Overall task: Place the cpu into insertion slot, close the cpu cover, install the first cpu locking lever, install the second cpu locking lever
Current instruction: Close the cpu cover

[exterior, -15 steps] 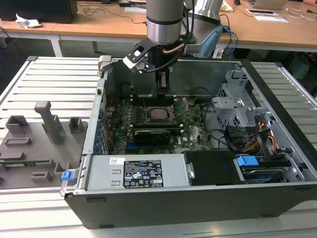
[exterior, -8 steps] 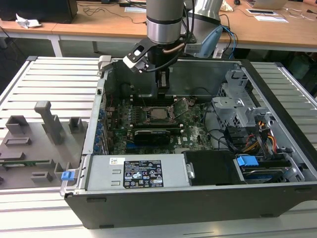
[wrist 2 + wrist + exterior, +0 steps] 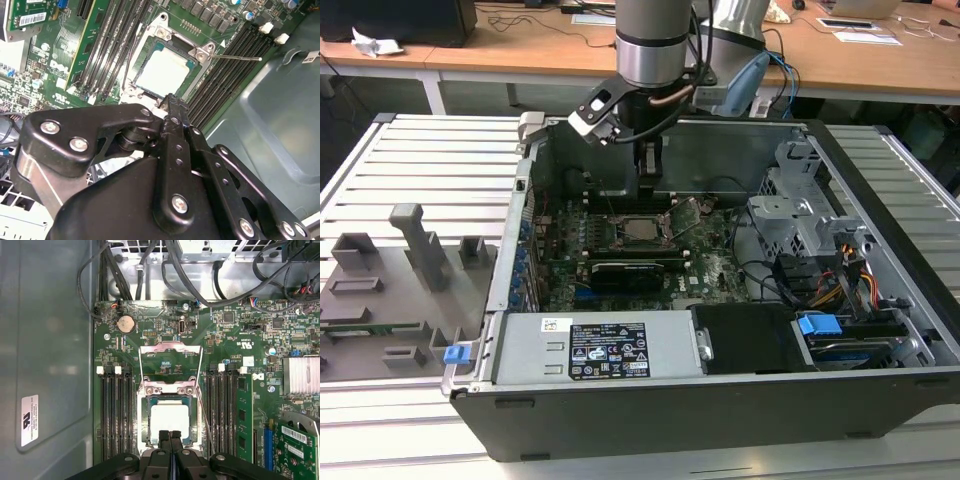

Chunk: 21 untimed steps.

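Exterior view: hand point(image 3: 648, 190) down inside the open computer case point(image 3: 650, 420), close to the cpu point(image 3: 640, 228). First wrist view: cpu seated flat in the insertion slot point(image 3: 145, 420), cpu cover point(image 3: 171, 346) swung open, fingertips point(image 3: 164, 437) pressed together, pinching nothing. Second wrist view: closed hand poised at the slot's edge.

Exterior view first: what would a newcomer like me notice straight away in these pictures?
The open computer case on the slatted table, with the arm's gripper reaching down into it. In the first wrist view the silver-topped cpu sits in the insertion slot, the cpu cover standing open beside it.
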Each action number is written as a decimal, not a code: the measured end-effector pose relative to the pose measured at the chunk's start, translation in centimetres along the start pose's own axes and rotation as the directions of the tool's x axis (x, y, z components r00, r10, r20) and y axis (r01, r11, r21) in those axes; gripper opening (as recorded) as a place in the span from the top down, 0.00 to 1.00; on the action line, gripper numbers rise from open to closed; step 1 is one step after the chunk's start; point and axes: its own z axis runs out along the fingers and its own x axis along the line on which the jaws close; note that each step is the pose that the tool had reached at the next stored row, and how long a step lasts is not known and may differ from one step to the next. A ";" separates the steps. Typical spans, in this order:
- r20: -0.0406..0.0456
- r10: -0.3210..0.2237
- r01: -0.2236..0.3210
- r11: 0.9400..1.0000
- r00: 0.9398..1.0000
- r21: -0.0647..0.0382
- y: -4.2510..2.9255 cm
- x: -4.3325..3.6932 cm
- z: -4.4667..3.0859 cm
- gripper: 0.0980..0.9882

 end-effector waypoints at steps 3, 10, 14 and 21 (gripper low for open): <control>0.000 0.000 0.000 1.000 1.000 0.000 0.13 0.03 -0.06 0.99; 0.000 0.000 0.000 1.000 1.000 0.001 1.92 0.12 0.02 0.99; 0.000 0.000 0.000 1.000 1.000 0.001 2.34 0.21 -0.01 0.99; 0.000 0.000 0.000 1.000 1.000 0.002 3.00 0.29 0.03 0.99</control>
